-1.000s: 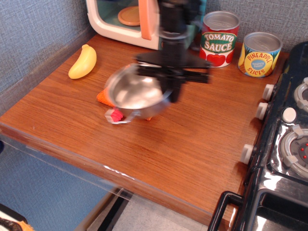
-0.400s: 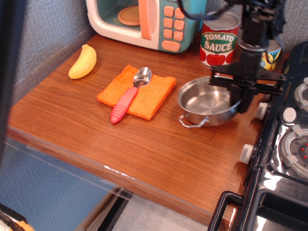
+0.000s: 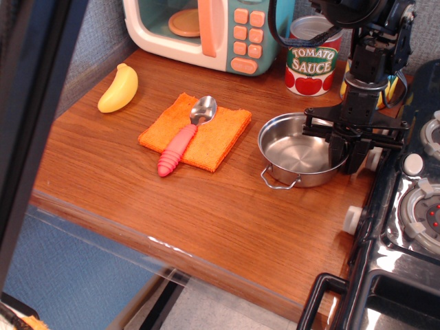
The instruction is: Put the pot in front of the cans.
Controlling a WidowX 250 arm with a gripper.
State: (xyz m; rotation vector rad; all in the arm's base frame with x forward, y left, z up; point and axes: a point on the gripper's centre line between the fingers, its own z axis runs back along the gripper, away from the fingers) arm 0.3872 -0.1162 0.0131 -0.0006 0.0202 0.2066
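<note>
Pot (image 3: 302, 157), stainless, 2 wire loop handles: now sits flat on the wooden counter (image 3: 206, 206) at centre-right of frame, just below the Tomato Sauce can (image 3: 314, 56) & the mostly arm-hidden Pineapple Slices can (image 3: 393, 88), so placement looks about done. Gripper (image 3: 347, 148): jaws straddle pot's right rim; opening to let go. Vs 0.4 s ago: pot slightly lower, level; vs 1.0 s ago: pot gone from over the orange cloth (image 3: 196, 129), pink-handled spoon (image 3: 184, 135) uncovered.

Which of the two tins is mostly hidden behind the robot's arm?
The yellow pineapple tin, far right: only slivers show behind the arm. The red Tomato Sauce tin to its left shows its label plainly.
</note>
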